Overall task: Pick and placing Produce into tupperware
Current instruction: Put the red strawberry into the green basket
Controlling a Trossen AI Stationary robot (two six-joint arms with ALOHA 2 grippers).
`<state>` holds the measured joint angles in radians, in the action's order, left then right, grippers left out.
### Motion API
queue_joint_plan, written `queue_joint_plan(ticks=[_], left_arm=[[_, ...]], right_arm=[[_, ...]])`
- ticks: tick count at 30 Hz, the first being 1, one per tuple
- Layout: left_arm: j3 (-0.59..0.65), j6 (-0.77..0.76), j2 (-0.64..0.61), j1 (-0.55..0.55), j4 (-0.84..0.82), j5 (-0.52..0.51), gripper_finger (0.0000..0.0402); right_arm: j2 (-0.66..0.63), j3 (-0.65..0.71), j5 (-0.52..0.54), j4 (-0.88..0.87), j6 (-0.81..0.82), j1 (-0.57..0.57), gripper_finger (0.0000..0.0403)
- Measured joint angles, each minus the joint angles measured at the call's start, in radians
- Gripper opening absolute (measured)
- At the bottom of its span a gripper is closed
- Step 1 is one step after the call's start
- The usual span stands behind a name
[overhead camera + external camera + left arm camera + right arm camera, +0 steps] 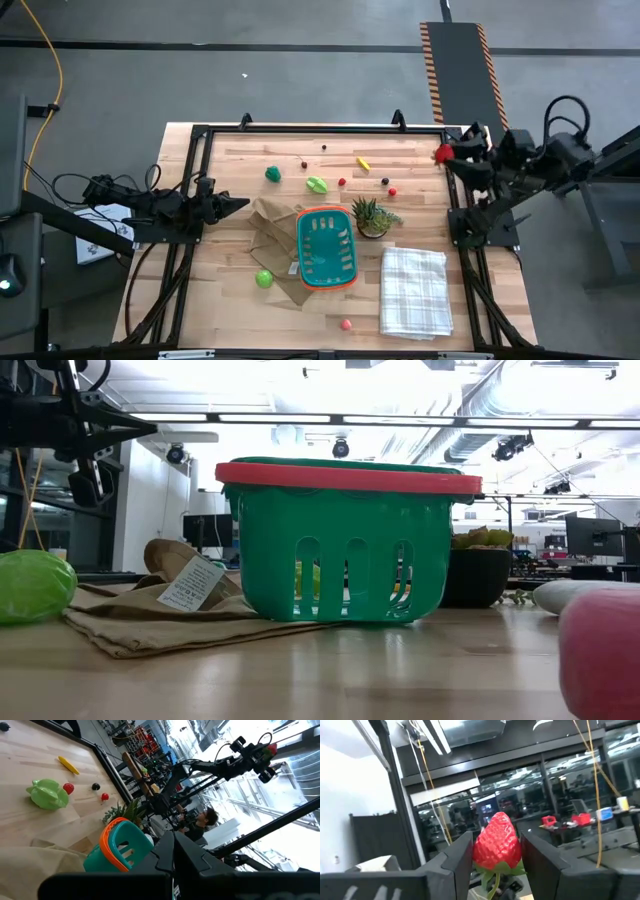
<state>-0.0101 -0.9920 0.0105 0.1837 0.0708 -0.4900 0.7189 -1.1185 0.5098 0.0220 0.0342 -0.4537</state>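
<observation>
The teal tupperware (325,250) with its orange rim stands mid-table, partly on a brown paper bag (272,232). Loose produce lies around it: a round green piece (273,174), a leafy green piece (316,184), a yellow piece (363,163), tiny red balls (392,191), dark berries (384,181) and a green ball (263,279). My right gripper (447,154) is raised over the far right corner, shut on a red strawberry (497,842). At the table's left edge, my left gripper (238,204) is shut on nothing. My right gripper pinches the strawberry's two red sides (479,851) between its two fingers (540,857). The green leaf cap and stem (496,870) are at the lower end. The fingers come from the table's right side, slanting a little upward. The strawberry is lifted clear of the table.
A spiky potted plant (372,217) stands just right of the tupperware. A white checked cloth (413,292) lies at the near right. A pink ball (346,324) sits near the front edge. Black frame rails (320,130) run along the table's edges.
</observation>
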Motion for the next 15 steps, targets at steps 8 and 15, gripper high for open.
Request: queue_joint_plan(ticks=[8,15], left_arm=[[0.0,0.0,0.0,0.0,0.0,0.0,0.0001],[0.0,0.0,0.0,0.0,0.0,0.0,0.0001]], right_arm=[[0.03,-0.143,-0.055,-0.272,0.035,0.107,0.0138],[0.131,-0.342,-0.15,-0.537,0.062,0.236,0.0138]])
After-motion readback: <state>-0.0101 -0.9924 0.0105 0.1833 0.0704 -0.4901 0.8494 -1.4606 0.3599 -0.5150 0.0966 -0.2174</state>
